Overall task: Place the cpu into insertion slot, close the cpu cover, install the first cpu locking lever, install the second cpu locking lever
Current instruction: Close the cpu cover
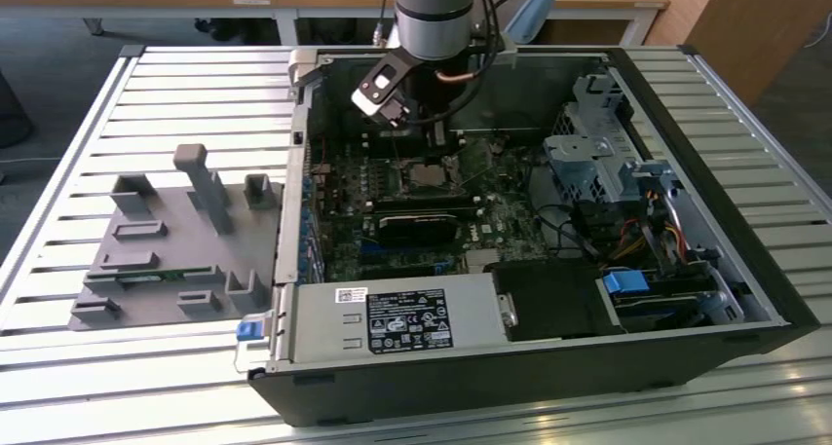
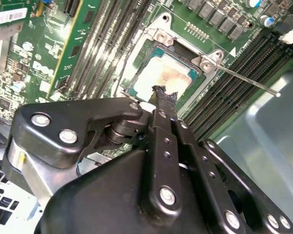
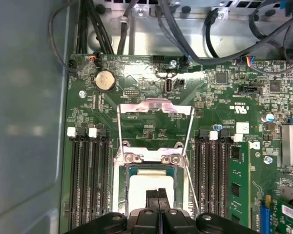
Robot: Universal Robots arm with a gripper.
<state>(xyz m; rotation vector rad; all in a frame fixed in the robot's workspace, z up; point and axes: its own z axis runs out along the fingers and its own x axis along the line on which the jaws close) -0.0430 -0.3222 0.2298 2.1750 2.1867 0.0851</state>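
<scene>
Silvery cpu [image 3: 139, 191] in insertion slot [image 3: 119, 192], cpu cover [image 3: 155, 103] open, closed claw [image 3: 157, 193] above

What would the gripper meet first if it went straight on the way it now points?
Probably the face of the pale silvery-grey square cpu, which lies directly ahead of the gripper; the gap between them is unclear.

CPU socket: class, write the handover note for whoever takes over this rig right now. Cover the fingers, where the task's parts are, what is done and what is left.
The gripper: fingers shut, nothing seen between them, tips just over the cpu.
The cpu lies in the insertion slot.
The cpu cover appears raised, not down on the chip.
A thin lever rod sticks out free beside the socket.
Done: cpu placed.
Left: cover not yet closed, neither locking lever installed.
</scene>
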